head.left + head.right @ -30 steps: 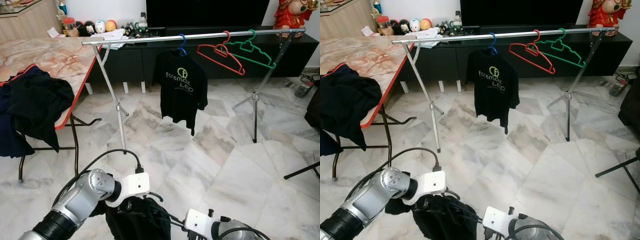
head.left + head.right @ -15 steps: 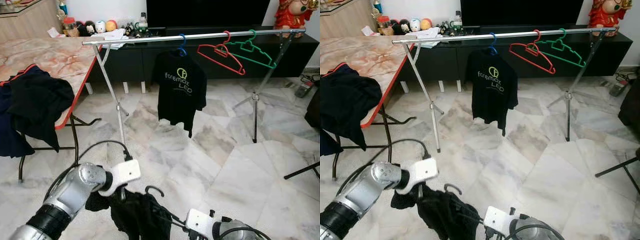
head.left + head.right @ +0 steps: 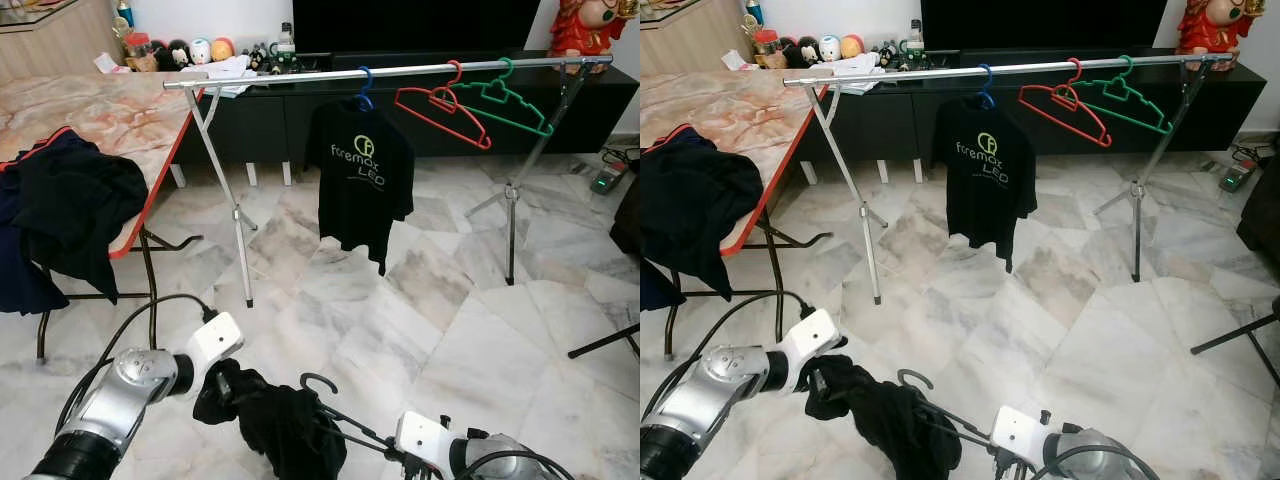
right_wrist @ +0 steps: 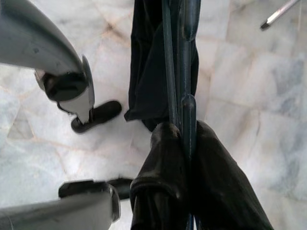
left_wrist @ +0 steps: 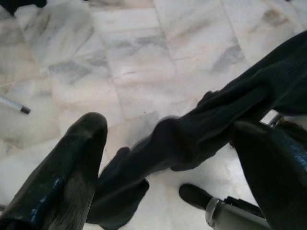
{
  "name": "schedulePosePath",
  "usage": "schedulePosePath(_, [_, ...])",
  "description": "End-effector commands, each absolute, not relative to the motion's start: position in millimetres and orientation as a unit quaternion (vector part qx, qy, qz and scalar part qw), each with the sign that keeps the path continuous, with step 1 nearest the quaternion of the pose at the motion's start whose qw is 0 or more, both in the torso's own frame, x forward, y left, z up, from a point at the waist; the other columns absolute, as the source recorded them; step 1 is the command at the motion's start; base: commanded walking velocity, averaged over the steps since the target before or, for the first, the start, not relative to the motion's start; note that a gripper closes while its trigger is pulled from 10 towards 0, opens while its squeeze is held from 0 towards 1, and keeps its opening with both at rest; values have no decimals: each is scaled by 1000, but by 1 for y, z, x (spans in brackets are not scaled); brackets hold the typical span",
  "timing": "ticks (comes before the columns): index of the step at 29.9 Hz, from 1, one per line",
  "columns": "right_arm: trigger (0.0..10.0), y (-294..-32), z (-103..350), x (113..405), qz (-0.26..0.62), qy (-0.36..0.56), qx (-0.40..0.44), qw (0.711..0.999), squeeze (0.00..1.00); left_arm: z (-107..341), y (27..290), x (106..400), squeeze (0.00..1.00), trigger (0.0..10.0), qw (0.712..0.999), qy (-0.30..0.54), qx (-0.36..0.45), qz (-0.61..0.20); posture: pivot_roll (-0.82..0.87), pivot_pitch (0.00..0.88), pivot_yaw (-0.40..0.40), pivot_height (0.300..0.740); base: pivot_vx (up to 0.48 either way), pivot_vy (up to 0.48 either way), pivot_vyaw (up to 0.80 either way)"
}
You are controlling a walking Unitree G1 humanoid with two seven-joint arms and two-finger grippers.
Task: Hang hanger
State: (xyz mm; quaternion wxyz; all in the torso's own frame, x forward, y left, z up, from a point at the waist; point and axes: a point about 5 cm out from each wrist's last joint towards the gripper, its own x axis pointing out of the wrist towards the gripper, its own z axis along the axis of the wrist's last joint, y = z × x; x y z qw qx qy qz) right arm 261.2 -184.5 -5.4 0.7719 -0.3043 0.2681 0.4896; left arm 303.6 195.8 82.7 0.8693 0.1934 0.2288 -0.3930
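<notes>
A black hanger (image 3: 318,381) carries a black garment (image 3: 280,428) low over the floor in front of me. My right gripper (image 4: 188,139) is shut on the hanger's thin bars, and the hook curls up above the cloth. My left gripper (image 5: 170,125) is open, and a sleeve of the garment (image 5: 201,134) lies between its wide-spread fingers (image 5: 72,167). In the eye views the left gripper (image 3: 820,380) sits at the garment's left end. The silver rail (image 3: 400,72) stands further ahead across the room.
On the rail hang a black T-shirt (image 3: 360,170) on a blue hanger, a red hanger (image 3: 440,110) and a green hanger (image 3: 500,100). The rack's legs (image 3: 240,220) spread over the marble floor. A table (image 3: 100,120) with dark clothes (image 3: 70,210) stands left.
My left arm has swung left, and the garment's sleeve now stretches out that way. The hanger's hook has come into view above the cloth.
</notes>
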Motion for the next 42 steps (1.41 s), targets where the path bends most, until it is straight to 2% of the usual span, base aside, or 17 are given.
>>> schedulePosePath(1, [0,-186,10,270,493,222,-289,790,0,82,218,300,1000,10000,887,231,167,-364,-2,104,37,740,0,0,0])
schedulePosePath(5, [0,-192,21,275,489,203,-270,804,0,79,237,298,1000,10000,904,231,148,-328,-9,98,39,740,0,0,0])
schedulePosePath(12, [0,-203,27,274,495,199,-264,804,0,76,261,295,1000,10000,928,229,117,-268,-19,88,38,740,0,0,0])
schedulePosePath(18, [0,-205,32,275,499,192,-251,807,0,62,252,287,1000,10000,915,249,88,-304,-22,87,37,740,0,0,0])
schedulePosePath(21, [0,-200,34,275,515,184,-248,799,0,54,243,288,1000,10000,914,250,92,-306,-25,92,33,740,0,0,0])
schedulePosePath(29, [0,-198,44,279,524,163,-240,801,0,61,243,303,1000,10000,935,212,107,-263,-29,102,29,740,0,0,0])
schedulePosePath(30, [0,-199,46,279,525,162,-241,800,0,63,243,305,78,10000,938,203,116,-255,-31,104,28,740,0,0,0])
schedulePosePath(31, [0,-199,47,279,526,160,-242,800,0,64,243,307,0,10000,941,197,116,-248,-31,105,27,740,0,0,0])
schedulePosePath(42, [0,-201,56,280,538,152,-226,797,0,59,238,312,0,10000,946,192,105,-239,-36,108,26,740,0,0,0])
